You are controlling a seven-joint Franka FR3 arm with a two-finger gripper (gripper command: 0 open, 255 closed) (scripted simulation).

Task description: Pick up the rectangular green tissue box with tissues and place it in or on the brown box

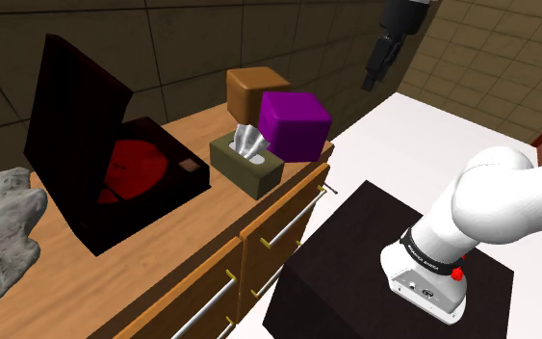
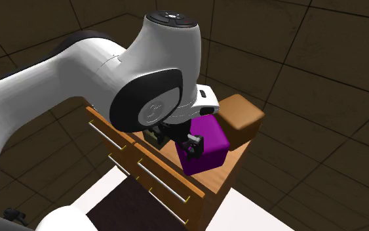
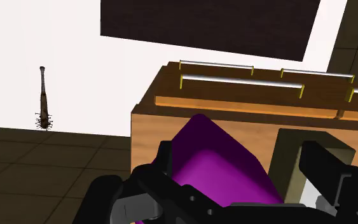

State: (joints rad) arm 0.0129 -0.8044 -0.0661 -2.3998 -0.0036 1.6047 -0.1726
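The olive-green tissue box, with white tissues sticking out of its top, stands on the wooden dresser near its front edge. A purple cube sits right beside it, and the brown box stands behind both, by the wall. My black gripper hangs high in the air off the dresser's end, well away from the tissue box. In the wrist view its fingers stand apart, open and empty, with the purple cube and the tissue box far below them.
A black case with its lid raised and a red disc inside takes up the middle of the dresser, with a grey rock to its left. The dark stand is beside the drawer fronts. A spiked club lies on the white floor.
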